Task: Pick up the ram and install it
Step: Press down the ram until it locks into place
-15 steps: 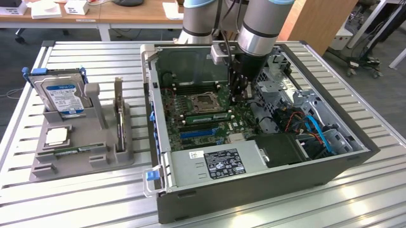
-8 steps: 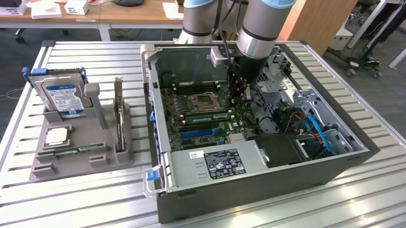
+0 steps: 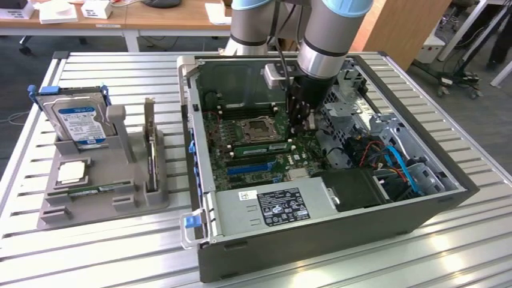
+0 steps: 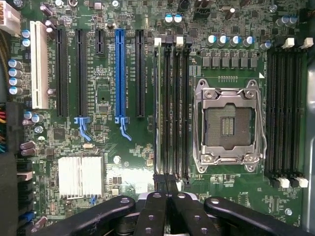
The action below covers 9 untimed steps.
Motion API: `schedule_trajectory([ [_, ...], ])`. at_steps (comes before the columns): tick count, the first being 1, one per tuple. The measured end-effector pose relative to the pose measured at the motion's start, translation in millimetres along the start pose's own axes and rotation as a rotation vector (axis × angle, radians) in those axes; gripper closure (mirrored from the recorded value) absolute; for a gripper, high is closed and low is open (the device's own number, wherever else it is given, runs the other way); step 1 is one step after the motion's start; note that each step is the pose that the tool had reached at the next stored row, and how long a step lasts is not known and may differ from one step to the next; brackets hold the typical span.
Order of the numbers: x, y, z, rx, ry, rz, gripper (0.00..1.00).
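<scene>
Looks like the install step: fingers point(image 4: 167, 196) pressed together right over the ram point(image 4: 157, 108), which sits in its slot beside the processor socket point(image 4: 227, 127). Next move needs straight, even pressure, I reckon.

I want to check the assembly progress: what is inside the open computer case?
Inside the computer case lie the motherboard with an empty CPU socket, memory slots, a power supply and cables. The shut gripper hovers above the slots. The ram is discernible in one of the slots.

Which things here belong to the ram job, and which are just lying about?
Job: ram, standing in a slot beside the CPU socket; shut gripper over its end; memory slots.
Lying about: hard drive and expansion card in the grey stand; power supply.
</scene>
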State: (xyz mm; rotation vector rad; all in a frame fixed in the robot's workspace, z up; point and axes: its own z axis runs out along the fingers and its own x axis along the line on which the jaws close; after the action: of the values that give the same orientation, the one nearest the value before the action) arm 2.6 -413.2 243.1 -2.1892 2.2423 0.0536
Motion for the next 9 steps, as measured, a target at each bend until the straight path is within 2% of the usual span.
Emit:
schedule_trajectory([
  [9,0.1,-0.1,5.2,0.0000,-0.0003,0.000,0.90],
])
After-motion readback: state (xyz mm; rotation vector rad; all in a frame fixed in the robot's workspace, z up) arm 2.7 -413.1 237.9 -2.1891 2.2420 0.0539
